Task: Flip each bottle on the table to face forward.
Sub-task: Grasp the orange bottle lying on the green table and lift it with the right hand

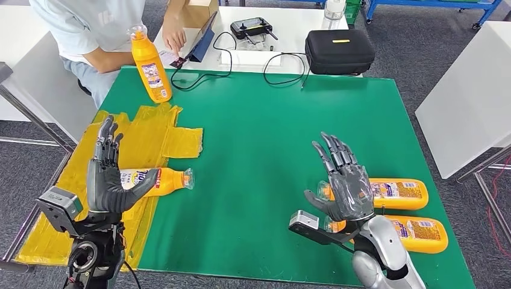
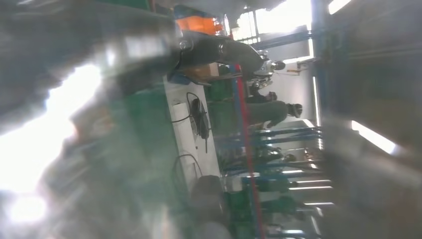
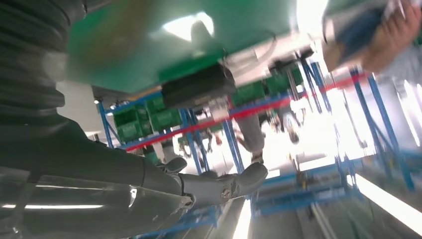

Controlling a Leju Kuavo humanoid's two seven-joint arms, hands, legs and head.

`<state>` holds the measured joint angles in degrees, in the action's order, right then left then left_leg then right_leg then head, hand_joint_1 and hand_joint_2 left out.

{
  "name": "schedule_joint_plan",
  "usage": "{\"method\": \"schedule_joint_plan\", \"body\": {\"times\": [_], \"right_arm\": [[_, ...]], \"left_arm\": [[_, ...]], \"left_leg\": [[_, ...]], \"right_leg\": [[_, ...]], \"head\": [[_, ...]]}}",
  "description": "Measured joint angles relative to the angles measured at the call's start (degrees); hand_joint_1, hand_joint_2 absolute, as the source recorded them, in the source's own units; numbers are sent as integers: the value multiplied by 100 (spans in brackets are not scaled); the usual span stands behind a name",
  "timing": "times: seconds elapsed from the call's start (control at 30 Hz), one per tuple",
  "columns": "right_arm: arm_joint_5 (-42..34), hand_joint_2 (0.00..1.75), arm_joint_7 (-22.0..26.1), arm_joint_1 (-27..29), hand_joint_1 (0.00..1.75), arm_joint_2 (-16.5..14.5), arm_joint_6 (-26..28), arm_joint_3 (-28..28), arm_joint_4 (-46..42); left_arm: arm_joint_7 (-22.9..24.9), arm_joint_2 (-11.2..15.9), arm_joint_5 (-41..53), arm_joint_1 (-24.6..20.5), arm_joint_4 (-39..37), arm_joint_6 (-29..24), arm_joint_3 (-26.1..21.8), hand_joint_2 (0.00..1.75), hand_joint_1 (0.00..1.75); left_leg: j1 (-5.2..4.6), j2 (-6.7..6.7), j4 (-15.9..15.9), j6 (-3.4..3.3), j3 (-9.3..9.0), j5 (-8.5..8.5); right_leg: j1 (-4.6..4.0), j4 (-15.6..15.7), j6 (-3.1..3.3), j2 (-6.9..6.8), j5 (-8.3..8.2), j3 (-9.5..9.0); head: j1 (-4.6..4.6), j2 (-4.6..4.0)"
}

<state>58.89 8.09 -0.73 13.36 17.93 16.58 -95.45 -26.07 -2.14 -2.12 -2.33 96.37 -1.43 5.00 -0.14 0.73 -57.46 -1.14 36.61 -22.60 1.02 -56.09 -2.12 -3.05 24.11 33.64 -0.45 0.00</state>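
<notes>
So far one bottle (image 1: 150, 66) stands upright at the green tabletop's (image 1: 265, 138) far edge; three lie flat nearer me. My left robot hand (image 1: 108, 174) and right robot hand (image 1: 342, 180) hover open-fingered, holding nothing.

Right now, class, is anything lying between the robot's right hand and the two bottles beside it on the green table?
Nothing visible. In the head view the open right hand is raised directly in front of the nearer bottle, overlapping its cap end, and the second bottle lies just beside it.

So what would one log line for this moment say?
left hand: open beside lying bottle | right hand: open above two lying bottles | upright bottle: far left
</notes>
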Motion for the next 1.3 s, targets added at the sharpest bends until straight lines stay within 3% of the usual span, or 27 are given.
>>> {"method": "schedule_joint_plan", "body": {"times": [0.13, 0.33, 0.67, 1.1, 1.3], "right_arm": [[-292, 175, 111, -7, 0, 461, -511, -202, 84], [-476, 175, 266, -141, 0, 917, -758, -657, 437], [-429, 175, 174, -445, 0, 1193, -786, -1082, 1205], [-410, 175, 275, -838, 0, 1522, -911, -1184, 2111], [-557, 175, 332, -969, 0, 1714, -1322, -1151, 2428]], "left_arm": [[7, -1, -154, 56, -11, 129, -48, 175, 0], [7, -39, -208, 63, -120, 209, -62, 175, 0], [41, -108, -236, 36, -378, 209, -36, 175, 0], [85, -132, -484, -55, -667, 267, 4, 175, 0], [93, -136, -603, -106, -789, 266, 3, 175, 0]], "left_leg": [[-8, -3, -1, -3, 5, -1], [-19, -4, -2, -8, 4, -2], [-18, -3, -3, -9, 3, -2], [-19, -3, -4, -11, 5, -3], [-19, -4, -4, -11, 6, -3]], "right_leg": [[11, 1, -2, -3, -1, 0], [17, 1, -5, -1, -3, 1], [15, 0, -5, -1, -2, 2], [16, 0, -6, -1, -3, 3], [16, 0, -6, -2, -3, 3]], "head": [[2, 0], [1, 0], [0, 0], [-1, 0], [-1, 0]]}}
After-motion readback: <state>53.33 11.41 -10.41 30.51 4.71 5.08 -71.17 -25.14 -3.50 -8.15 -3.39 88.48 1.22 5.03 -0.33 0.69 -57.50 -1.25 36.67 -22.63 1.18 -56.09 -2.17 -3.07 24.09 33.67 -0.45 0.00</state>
